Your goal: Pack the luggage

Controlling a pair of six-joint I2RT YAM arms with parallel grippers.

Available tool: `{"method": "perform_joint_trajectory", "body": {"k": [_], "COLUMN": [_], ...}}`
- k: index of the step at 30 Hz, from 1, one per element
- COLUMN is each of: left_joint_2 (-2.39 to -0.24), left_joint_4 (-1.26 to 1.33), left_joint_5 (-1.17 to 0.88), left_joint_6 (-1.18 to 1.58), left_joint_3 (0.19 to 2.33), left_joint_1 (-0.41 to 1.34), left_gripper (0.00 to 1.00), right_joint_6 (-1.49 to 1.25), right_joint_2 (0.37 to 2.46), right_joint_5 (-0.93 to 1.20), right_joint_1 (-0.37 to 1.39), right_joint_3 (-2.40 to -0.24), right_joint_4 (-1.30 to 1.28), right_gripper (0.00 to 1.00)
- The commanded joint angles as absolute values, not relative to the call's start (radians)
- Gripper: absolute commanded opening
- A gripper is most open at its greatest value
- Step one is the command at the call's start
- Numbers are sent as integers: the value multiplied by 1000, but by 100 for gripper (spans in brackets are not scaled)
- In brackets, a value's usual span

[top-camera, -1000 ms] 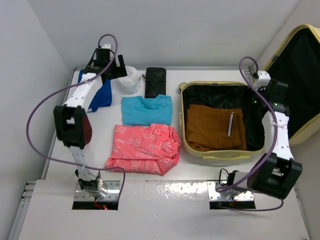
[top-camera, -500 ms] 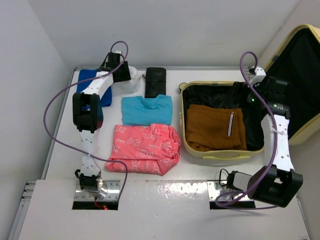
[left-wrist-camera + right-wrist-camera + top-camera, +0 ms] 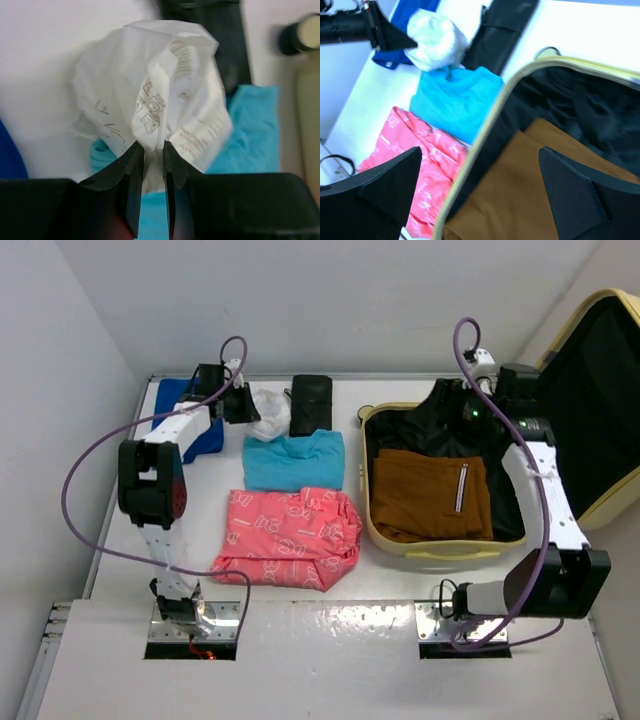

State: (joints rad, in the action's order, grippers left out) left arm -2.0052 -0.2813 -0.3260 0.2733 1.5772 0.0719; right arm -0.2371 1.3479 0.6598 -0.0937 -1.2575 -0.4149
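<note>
L end effector (image 3: 152,147) clamps white bag (image 3: 160,85) per wrist cam, R end effector (image 3: 480,150) agape

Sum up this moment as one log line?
left pincer: shut on crumpled white plastic bag | right pincer: open above pale yellow hard-shell suitcase

The right pincer (image 3: 481,150) gapes wide above the luggage (image 3: 555,95), a brown garment (image 3: 520,200) inside.

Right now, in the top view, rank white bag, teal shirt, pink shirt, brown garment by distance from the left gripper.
1. White bag, in the left gripper.
2. Teal shirt, mid-table.
3. Pink shirt, near edge.
4. Brown garment, in the luggage.
</note>
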Motion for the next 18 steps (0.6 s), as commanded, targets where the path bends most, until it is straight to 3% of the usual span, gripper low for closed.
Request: {"method": "perform_joint_trajectory", "body": {"k": [1, 10, 13, 18], "left_joint_2": [-1756, -1491, -1459, -1448], "left_joint_4": [-201, -161, -173, -233], "left_joint_5": [-451, -451, -322, -31], "left_joint_6": [225, 279, 299, 344], "left_joint_3": [1497, 1335, 1325, 1313], "left_joint_1": [132, 245, 265, 241], "left_gripper": [26, 19, 18, 57], "right_joint_6": [-337, -443, -453, -440], "right_joint_2": [1391, 1600, 1638, 1681], "right_joint_5": [601, 436, 404, 353], "right_joint_1": [-8, 264, 304, 348], "right_joint_3": [-1325, -1462, -1477, -1523], "right_joint_4": [-341, -351, -327, -328], "right_gripper": [99, 100, 100, 100]}}
